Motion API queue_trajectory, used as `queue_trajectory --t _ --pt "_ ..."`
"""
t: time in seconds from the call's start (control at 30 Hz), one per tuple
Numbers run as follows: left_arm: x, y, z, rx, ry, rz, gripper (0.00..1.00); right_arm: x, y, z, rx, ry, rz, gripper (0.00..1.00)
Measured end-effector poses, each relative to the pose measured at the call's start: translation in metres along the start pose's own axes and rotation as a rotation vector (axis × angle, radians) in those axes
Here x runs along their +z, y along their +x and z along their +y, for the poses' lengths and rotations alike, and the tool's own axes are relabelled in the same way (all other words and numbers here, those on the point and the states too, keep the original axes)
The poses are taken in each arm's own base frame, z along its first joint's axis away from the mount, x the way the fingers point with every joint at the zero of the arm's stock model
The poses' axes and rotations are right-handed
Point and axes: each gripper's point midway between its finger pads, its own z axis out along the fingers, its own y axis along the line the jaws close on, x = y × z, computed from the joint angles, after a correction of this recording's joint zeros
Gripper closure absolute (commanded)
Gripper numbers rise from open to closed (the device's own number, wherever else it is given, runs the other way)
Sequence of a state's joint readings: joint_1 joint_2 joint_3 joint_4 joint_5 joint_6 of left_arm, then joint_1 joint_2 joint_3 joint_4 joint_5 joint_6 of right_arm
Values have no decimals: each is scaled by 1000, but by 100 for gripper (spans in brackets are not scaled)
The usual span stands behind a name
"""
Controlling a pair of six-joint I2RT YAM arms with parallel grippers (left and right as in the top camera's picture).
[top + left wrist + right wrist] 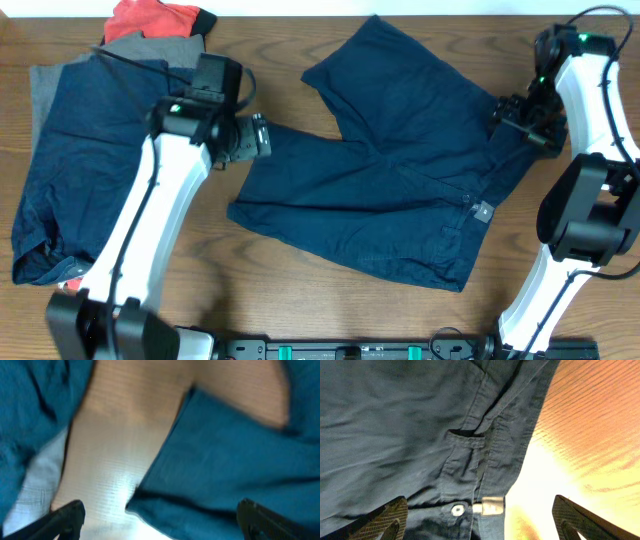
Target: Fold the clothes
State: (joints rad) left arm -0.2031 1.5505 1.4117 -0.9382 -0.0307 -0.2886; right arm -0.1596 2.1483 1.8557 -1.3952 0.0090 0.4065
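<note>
A pair of dark navy shorts (400, 170) lies spread flat mid-table, with the waistband and its button (483, 211) to the right. My left gripper (262, 135) hovers open at the shorts' left leg hem (165, 505), which lies between its fingers (160, 520). My right gripper (512, 118) hovers open over the waistband's upper right end. In the right wrist view the button (457, 509) and a tag (492, 506) lie between its fingers (480, 520). Another navy piece (70, 170) lies at the left on a grey piece (45, 85). A red-orange piece (150, 17) lies behind them.
The wooden table (280, 290) shows in front of the shorts and at the far right. A black rail (350, 348) runs along the front edge between the arm bases.
</note>
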Motion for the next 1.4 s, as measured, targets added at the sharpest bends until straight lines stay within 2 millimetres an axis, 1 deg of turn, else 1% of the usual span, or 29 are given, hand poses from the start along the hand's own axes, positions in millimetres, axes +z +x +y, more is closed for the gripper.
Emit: queue_trajectory --t 0.03,0.1,0.13,0.23,0.33,0.37,0.47,0.6,0.7,0.77,0.87,0.97,1.07,1.13,1.2,1.27,1.3,1.4 --pt "-3 -3 -1 1 5 -16 2 4 2 -1 0 4 9 12" --pt "-9 -12 -4 11 22 -61 2 19 5 -2 6 9 21 15" --pt "-9 -14 -4 16 25 -69 2 26 7 -2 9 12 28 17" --pt "-6 -14 -5 25 23 -66 2 47 15 -3 14 24 51 20" --pt "-4 -14 -5 27 21 -61 2 62 18 0 7 24 47 29" --pt "-3 -14 -5 29 21 -59 2 68 19 1 7 23 44 34" --pt "-1 -13 -5 30 19 -54 2 81 19 7 5 4 24 43" --pt "4 -9 -4 32 13 -36 2 83 13 12 3 -39 -42 49" --pt "11 -4 -2 34 5 -15 2 83 6 12 5 -51 -105 49" --pt "14 0 -1 35 0 -1 2 82 -6 12 7 -48 -167 50" --pt "19 5 0 36 -4 12 2 77 -33 9 23 -29 -294 52" --pt "21 7 1 37 -6 17 2 72 -66 3 51 -16 -426 53" --pt "24 10 2 38 -10 26 2 67 -104 0 67 -25 -567 52" --pt "25 11 2 38 -10 30 2 65 -124 -1 74 -32 -645 52" --pt "27 11 2 38 -11 31 2 62 -142 1 76 -42 -718 48" --pt "29 12 2 38 -13 36 2 62 -156 4 77 -52 -775 44" --pt "30 12 2 39 -13 38 2 62 -163 6 75 -56 -803 39" --pt "36 9 0 38 -12 35 2 62 -175 9 77 -64 -833 24"
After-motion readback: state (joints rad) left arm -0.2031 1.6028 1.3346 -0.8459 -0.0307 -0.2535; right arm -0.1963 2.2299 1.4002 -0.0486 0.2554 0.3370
